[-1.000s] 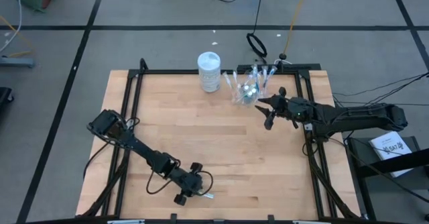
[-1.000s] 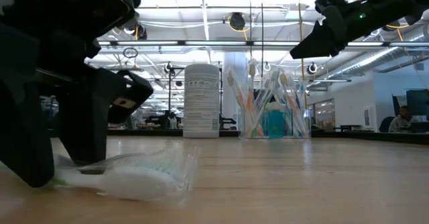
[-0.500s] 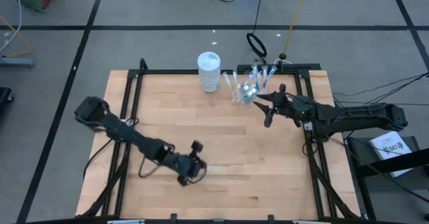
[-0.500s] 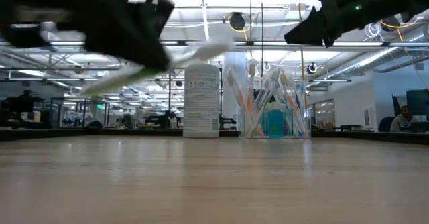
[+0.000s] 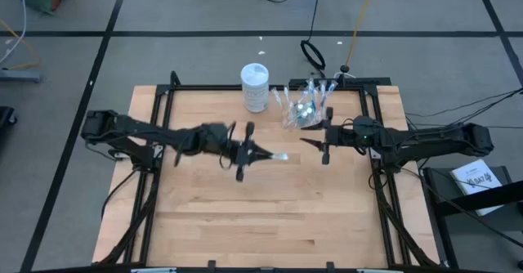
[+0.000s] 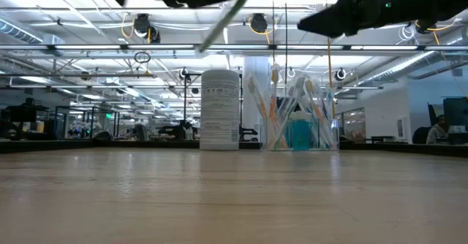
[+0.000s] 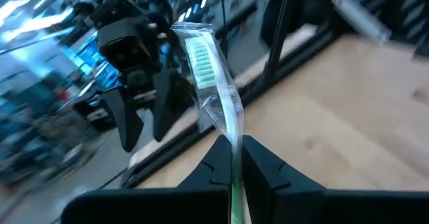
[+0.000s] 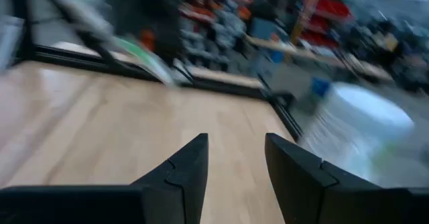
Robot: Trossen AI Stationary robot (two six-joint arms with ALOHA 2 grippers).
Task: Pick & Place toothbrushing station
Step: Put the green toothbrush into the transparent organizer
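While the two dark arms meet over the middle of the wooden table (image 5: 270, 208), a wrapped toothbrush (image 5: 276, 155) is held aloft in the overhead frame's centre, clamped between the closed fingers of the left gripper (image 5: 258, 153). Seen from that arm's wrist, the pale handle is pinched at the fingertips (image 7: 221, 158) and the green-bristled head (image 7: 200, 55) in its clear wrapper is pointed toward the opposite arm. The right gripper (image 5: 310, 142) is found just right of centre, its tip turned toward the toothbrush and a short gap away; its fingers are spread apart and nothing is held between them, as is plain from its own wrist camera (image 8: 236, 158).

At the upper centre of the overhead frame, a clear plastic cup (image 5: 301, 114) is seen crowded with toothbrushes (image 5: 319, 89) fanned outward, and a white cylindrical canister (image 5: 255, 87) is stood just to its left. Both are set near the table's far edge, inside the black frame rail (image 5: 270, 87).

From table height, the canister (image 6: 219, 109) and the cup (image 6: 296, 134) are shown upright side by side at mid-frame, a blue item visible inside the cup, with both grippers raised well above the tabletop along the top edge. A seated person (image 6: 439, 130) is glimpsed at the far right in the room behind.
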